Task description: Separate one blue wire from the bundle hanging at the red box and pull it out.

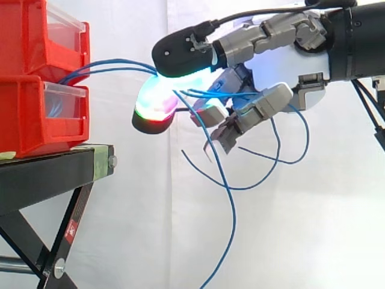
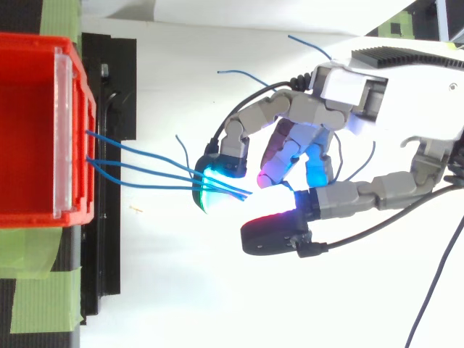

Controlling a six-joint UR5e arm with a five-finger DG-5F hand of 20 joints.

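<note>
- Right of the red box, clear of it: the hand, its fingers curled, glowing pads pinching several blue wires.
- From the red box's front: the blue wires run across to the fingers; loose ends dangle below the hand.
- Beneath the red box: black stand.

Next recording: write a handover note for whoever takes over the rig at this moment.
Hand: shut, fingers curled round several blue wires.
Wires: they run from the red bin on the stand to the hand. Their loose ends dangle below it.
Done: bundle reached and gripped.
Left: single out one wire and pull it out of the bin.
</note>
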